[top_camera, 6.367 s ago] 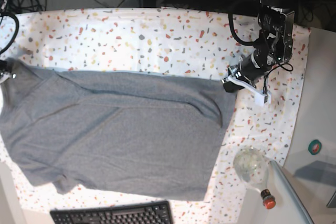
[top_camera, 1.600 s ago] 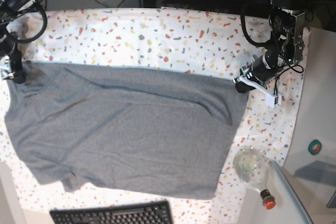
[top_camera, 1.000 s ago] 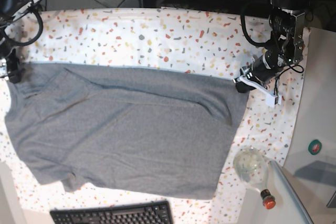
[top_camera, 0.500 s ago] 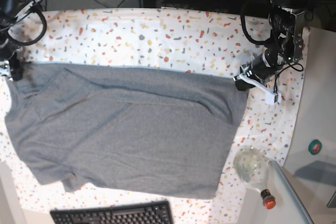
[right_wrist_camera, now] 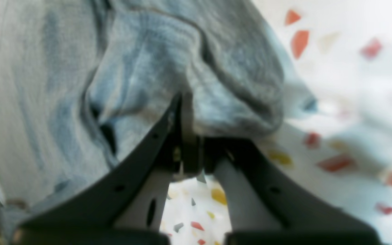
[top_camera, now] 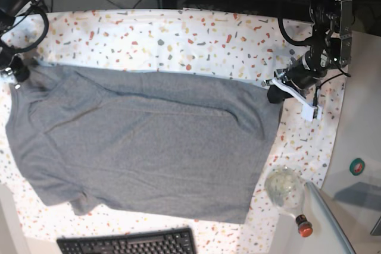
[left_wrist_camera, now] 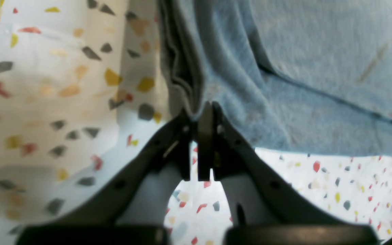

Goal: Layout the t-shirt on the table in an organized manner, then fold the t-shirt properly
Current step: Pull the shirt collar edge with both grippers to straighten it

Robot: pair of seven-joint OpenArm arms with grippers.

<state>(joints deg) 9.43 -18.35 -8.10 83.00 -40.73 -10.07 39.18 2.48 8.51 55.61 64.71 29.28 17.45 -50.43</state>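
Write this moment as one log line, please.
left pincer: shut on t-shirt | right pincer: shut on t-shirt | shirt spread on table

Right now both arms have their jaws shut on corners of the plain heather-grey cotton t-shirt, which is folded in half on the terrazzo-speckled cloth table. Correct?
Not quite: the plain heather-grey cotton t-shirt lies spread open, not folded, as the base view shows. The left gripper and right gripper do pinch its corners over the terrazzo-speckled cloth table.

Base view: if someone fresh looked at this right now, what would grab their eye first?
The grey t-shirt spread wide over the speckled table. Next, an end effector pinching each far corner: the left end effector at the view's right, the right end effector at its left. A glass bottle lies off the shirt's near right corner.
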